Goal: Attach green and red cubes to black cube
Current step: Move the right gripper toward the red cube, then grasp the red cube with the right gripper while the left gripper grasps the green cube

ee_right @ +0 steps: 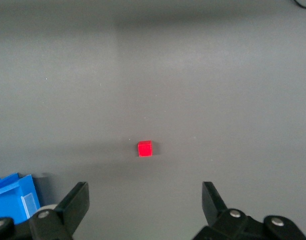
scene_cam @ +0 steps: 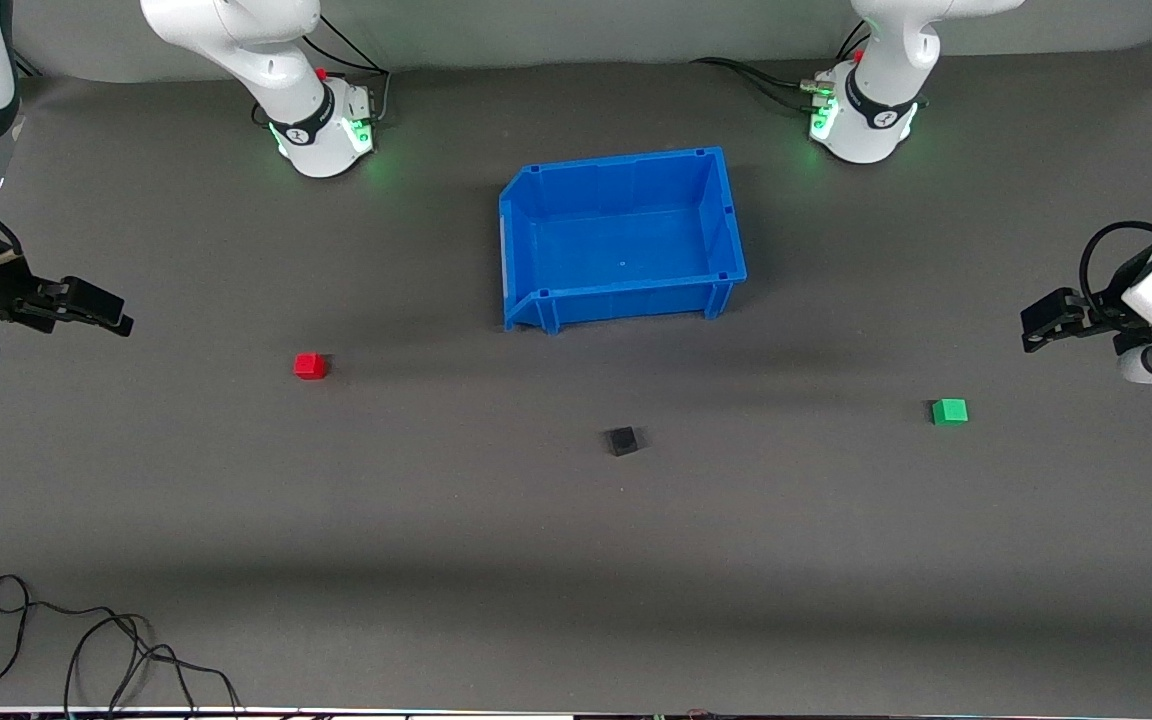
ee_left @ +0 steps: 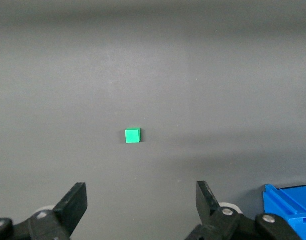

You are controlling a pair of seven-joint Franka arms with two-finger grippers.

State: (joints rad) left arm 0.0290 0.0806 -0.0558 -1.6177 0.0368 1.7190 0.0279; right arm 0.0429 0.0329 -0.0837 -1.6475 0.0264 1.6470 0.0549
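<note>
The red cube (scene_cam: 310,366) lies on the grey table toward the right arm's end. The green cube (scene_cam: 949,411) lies toward the left arm's end. The black cube (scene_cam: 623,440) lies between them, a little nearer to the front camera. All three are apart. My right gripper (scene_cam: 114,318) is open and empty over the right arm's end of the table, short of the red cube (ee_right: 145,148). My left gripper (scene_cam: 1036,332) is open and empty over the left arm's end, short of the green cube (ee_left: 132,135). In the wrist views, the right gripper (ee_right: 145,200) and the left gripper (ee_left: 142,200) hold nothing.
A blue bin (scene_cam: 626,300) stands empty mid-table, farther from the front camera than the black cube; its corner shows in the left wrist view (ee_left: 288,205) and the right wrist view (ee_right: 13,197). A black cable (scene_cam: 86,650) lies at the near edge toward the right arm's end.
</note>
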